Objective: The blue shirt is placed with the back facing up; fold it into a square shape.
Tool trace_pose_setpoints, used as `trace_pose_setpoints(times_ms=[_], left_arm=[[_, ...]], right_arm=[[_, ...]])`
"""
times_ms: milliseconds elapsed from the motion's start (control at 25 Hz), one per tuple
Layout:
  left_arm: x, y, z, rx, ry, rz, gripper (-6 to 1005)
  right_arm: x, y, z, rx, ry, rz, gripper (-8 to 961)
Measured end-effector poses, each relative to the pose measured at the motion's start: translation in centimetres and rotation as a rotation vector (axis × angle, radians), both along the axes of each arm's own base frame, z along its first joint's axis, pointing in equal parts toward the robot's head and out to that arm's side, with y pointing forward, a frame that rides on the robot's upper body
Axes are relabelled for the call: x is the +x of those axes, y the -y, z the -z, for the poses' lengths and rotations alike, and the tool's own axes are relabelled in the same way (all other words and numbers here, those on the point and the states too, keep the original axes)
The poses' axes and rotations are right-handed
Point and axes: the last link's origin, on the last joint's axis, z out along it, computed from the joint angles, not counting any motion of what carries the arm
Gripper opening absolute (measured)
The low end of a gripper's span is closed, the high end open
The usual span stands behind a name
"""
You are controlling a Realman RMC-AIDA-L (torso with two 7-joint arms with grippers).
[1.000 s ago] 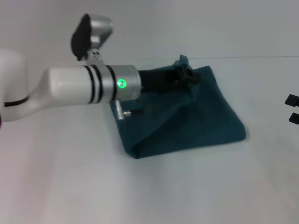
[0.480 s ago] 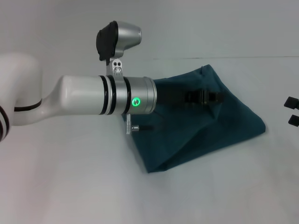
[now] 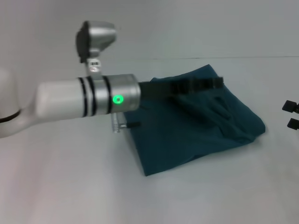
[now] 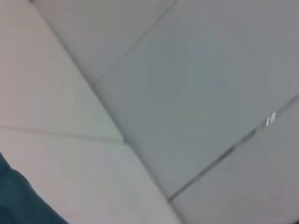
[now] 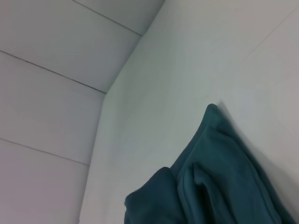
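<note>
One dark teal-blue cotton shirt (image 3: 196,121) lies folded on the white table (image 3: 70,186); the left gripper (image 3: 208,84), blurred above its far edge, cannot be read; the right gripper (image 3: 290,114), beside the shirt, is cut off

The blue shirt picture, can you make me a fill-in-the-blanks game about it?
1. The blue shirt lies folded on a table whose colour is ____.
2. The arm reaching over the shirt is the robot's ____ arm; its left pincer is above the shirt's far edge.
3. The small round light on that arm glows ____.
4. The right pincer waits at the picture's ____ edge, not touching the shirt.

Missing words: white; left; green; right
</note>
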Motion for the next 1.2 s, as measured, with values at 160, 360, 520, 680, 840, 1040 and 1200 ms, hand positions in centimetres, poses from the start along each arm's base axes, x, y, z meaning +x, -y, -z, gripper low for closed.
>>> trace_pose_setpoints(times_ms=[160,360,520,680,840,1040,1200], left_arm=[[-2.3,0.4,-3.4,-0.009,0.145,-0.151,598],[-6.8,1.5,-7.9,-0.075,0.248,-0.336,728],[-9.9,2.8,-10.1,-0.074,0.265,-0.399,810],[-12.4,4.1,-11.8,-0.026,0.292,-0.451,873],[-14.3,5.2,-12.9,0.029,0.308,-0.499,878],[-15.0,5.7,-12.9,0.046,0.316,-0.513,879],[-15.0,5.7,-12.8,0.044,0.319,-0.517,878]], right_arm=[[-0.3,-0.3,-0.2,-0.031,0.031,-0.026,839],[-2.1,-2.5,0.1,-0.154,0.156,-0.122,838],[-5.3,-5.8,0.1,-0.205,0.284,-0.244,837],[-8.8,-8.7,0.5,-0.222,0.401,-0.355,836],[-12.2,-10.8,2.2,-0.275,0.517,-0.449,836],[-14.6,-12.2,4.9,-0.312,0.646,-0.496,835],[-15.6,-12.6,7.1,-0.344,0.761,-0.536,834]])
